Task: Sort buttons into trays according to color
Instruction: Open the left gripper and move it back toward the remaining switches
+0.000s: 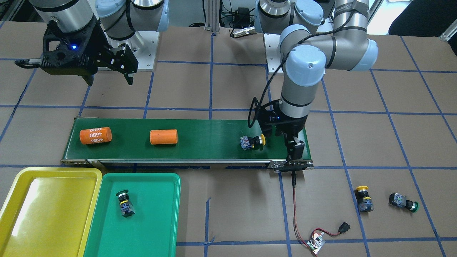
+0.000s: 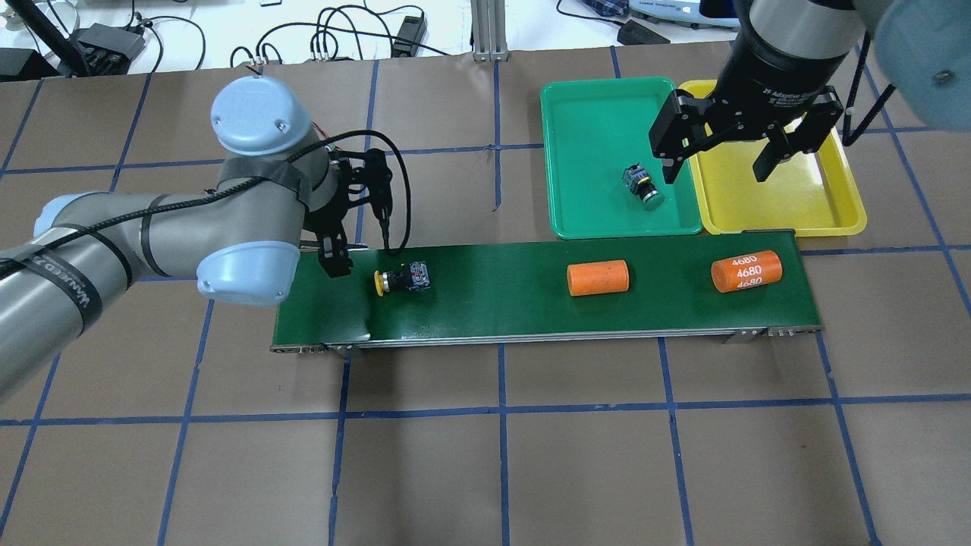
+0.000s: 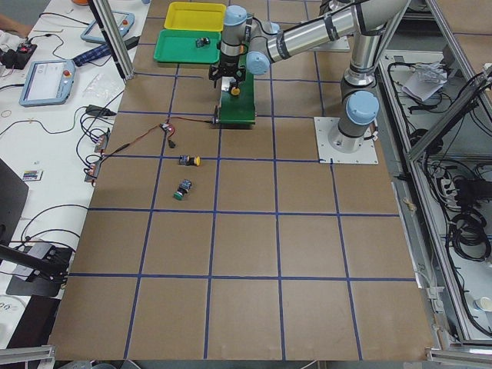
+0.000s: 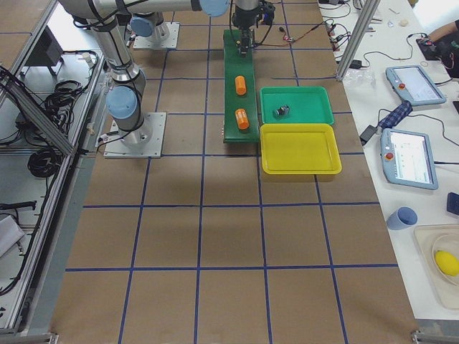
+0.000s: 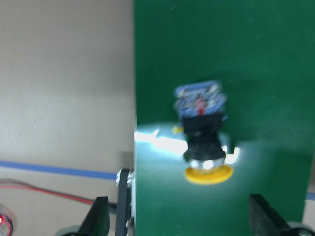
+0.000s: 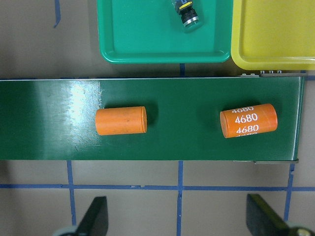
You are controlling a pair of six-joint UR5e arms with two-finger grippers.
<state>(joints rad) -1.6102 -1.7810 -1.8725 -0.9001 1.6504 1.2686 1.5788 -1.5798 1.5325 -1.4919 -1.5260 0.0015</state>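
**Overhead exterior: left gripper (image 5: 180,217) and right gripper (image 2: 715,174) both spread wide, empty**

A long dark-green conveyor belt (image 2: 493,303) lies beside the glossy yellow plastic tray (image 2: 796,205) and green plastic tray (image 2: 592,136). The left gripper hangs over the belt's end, the right gripper high above the table. A yellow-capped push-button (image 2: 402,279) lies on the belt by the left gripper, a green-capped push-button (image 2: 643,187) in the green tray.

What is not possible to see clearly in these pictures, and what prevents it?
Left wrist view: yellow-capped button on the belt is blurred.
Overhead view: left arm hides the loose yellow button and loose green button.
Front view: yellow tray is cut by the picture's edges.
Right side view: sorted button in the green tray is too small for detail.
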